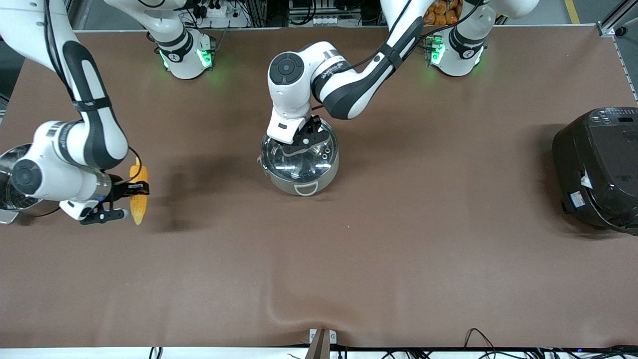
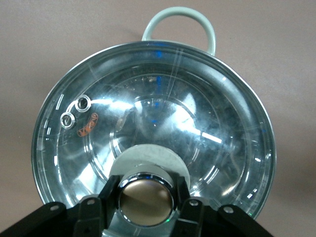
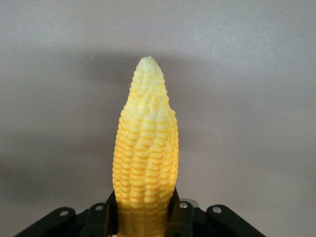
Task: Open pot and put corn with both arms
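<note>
The shiny steel pot point(image 1: 301, 180) stands mid-table with its clear glass lid point(image 1: 294, 162) on top. My left gripper point(image 1: 302, 143) is over it, shut on the lid's copper-coloured knob. In the left wrist view the fingers point(image 2: 195, 205) clamp the knob point(image 2: 146, 197) at the middle of the lid point(image 2: 163, 118), and one loop handle point(image 2: 180, 22) of the pot shows past the rim. My right gripper point(image 1: 134, 189) is shut on the yellow corn point(image 1: 139, 199), held over the bare table toward the right arm's end. In the right wrist view the corn point(image 3: 146, 158) sticks out of the gripper point(image 3: 145, 219), pale tip outward.
A steel steamer pot point(image 1: 7, 199) stands at the table edge by the right arm's end, partly hidden by that arm. A large black rice cooker point(image 1: 598, 169) stands at the left arm's end. The brown table cover point(image 1: 349, 259) has a ripple near the front edge.
</note>
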{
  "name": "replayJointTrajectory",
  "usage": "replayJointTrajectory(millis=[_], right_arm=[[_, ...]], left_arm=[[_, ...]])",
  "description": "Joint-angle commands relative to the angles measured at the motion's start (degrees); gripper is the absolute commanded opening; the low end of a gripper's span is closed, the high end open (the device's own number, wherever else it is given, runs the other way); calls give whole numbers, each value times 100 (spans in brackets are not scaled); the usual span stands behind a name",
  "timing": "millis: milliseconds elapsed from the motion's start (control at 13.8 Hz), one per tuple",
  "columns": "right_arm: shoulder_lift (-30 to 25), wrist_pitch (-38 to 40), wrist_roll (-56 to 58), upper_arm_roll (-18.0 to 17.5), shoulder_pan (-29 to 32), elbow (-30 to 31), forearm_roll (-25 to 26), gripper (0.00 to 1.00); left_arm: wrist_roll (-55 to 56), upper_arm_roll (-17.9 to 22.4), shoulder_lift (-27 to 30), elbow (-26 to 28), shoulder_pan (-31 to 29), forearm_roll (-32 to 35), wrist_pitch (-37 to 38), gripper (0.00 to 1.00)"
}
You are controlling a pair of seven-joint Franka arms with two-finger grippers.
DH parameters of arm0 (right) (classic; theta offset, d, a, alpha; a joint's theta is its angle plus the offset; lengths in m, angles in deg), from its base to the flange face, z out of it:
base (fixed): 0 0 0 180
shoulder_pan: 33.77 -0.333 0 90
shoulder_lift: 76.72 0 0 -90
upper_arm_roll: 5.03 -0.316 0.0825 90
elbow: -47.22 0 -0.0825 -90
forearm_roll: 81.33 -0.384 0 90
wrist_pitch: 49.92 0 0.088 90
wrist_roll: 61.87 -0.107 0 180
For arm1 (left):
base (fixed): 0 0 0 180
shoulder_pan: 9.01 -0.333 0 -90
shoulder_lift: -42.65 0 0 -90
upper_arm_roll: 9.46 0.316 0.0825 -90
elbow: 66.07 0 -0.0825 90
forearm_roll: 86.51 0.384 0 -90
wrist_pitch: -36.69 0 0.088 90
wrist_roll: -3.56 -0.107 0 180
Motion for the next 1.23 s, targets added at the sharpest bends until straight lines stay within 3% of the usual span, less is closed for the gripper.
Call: replayJointTrajectory(millis=[0, 145, 651, 941, 1158], right_arm=[[-46, 477, -45, -38, 50, -332, -104, 28], [-72, 811, -53, -38, 50, -578, -104, 28], [-230, 2166, -1466, -161, -493, -1554, -139, 29], [-423, 2553, -2380, -240, -855, -1853, -543, 33], [-494, 2922, -3380, -818, -890, -2239, -544, 33]], left_arm=[[134, 7, -9, -86, 14, 155, 66, 28], [143, 42, 26, -77, 6, 155, 162, 0], [-68, 332, 1140, 19, -371, 260, 1304, 0], [-908, 306, 1800, 396, -1249, 437, 1507, 0], [-2192, 262, 2143, 1010, -2197, 297, 1359, 0]])
